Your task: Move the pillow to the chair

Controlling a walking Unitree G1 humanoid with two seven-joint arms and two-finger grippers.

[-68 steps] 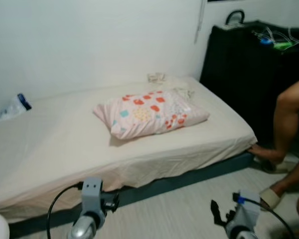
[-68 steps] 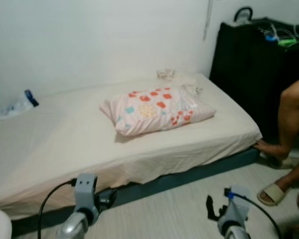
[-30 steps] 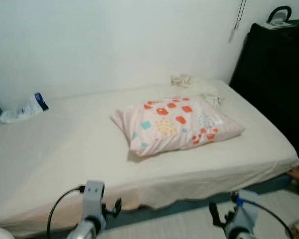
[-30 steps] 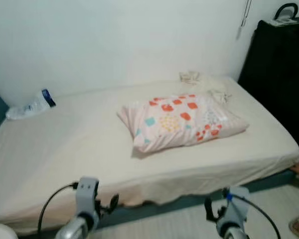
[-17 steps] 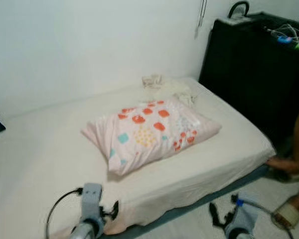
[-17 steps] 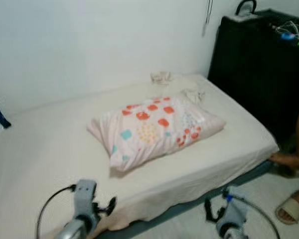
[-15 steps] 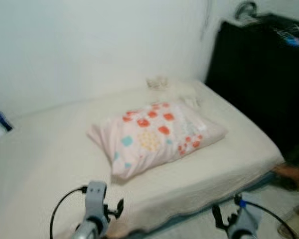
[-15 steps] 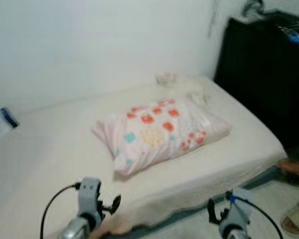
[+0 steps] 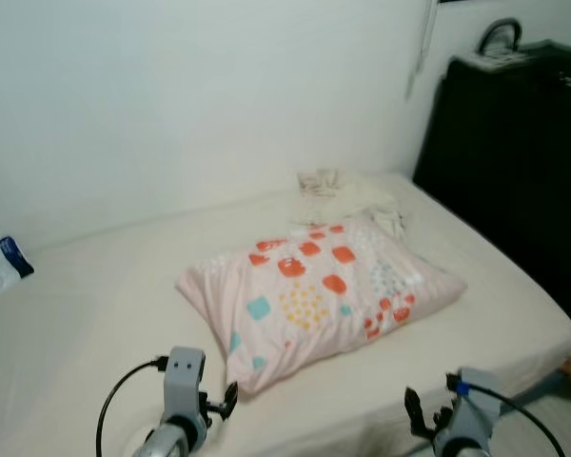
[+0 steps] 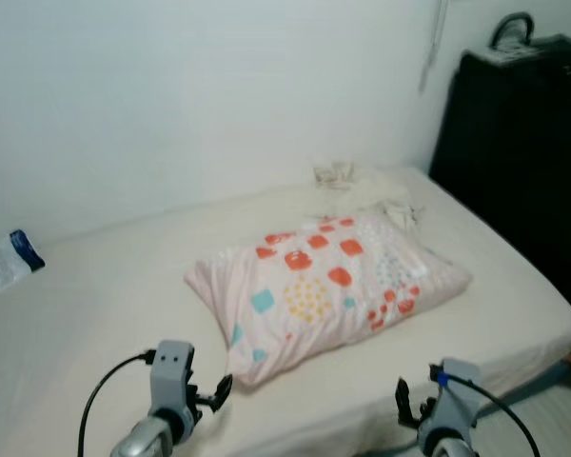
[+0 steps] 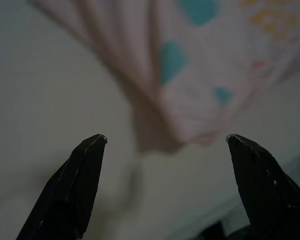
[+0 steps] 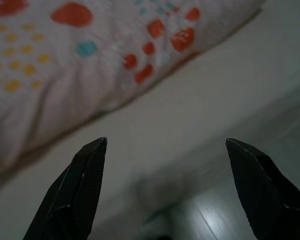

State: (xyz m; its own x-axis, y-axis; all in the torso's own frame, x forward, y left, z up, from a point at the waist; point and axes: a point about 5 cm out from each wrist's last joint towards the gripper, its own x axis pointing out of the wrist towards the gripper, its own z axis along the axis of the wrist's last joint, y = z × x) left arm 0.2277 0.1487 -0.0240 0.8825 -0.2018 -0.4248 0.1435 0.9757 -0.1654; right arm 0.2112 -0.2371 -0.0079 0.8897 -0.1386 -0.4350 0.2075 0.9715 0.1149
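Left arm (image 9: 178,419): silver-grey wrist block, looping black cable | Right arm (image 9: 471,427): silver, blue connector, black cable | Left claw (image 11: 162,145), right claw (image 12: 165,147): two tapered black fingers each

Both arms reach forward low in the head views, only their wrist ends in sight. The left gripper (image 9: 230,396) sits at about 7 o'clock in the frame, its silver wrist block upright with a black cable looping off toward 9 o'clock. The right gripper (image 9: 411,425) sits at about 5 o'clock, also with a black cable curving away toward 4 o'clock. In the left wrist view the two black fingers (image 11: 82,175) stand wide apart, tips pointing forward. In the right wrist view the fingers (image 12: 87,172) are likewise spread wide, with nothing between them. Neither gripper touches anything.
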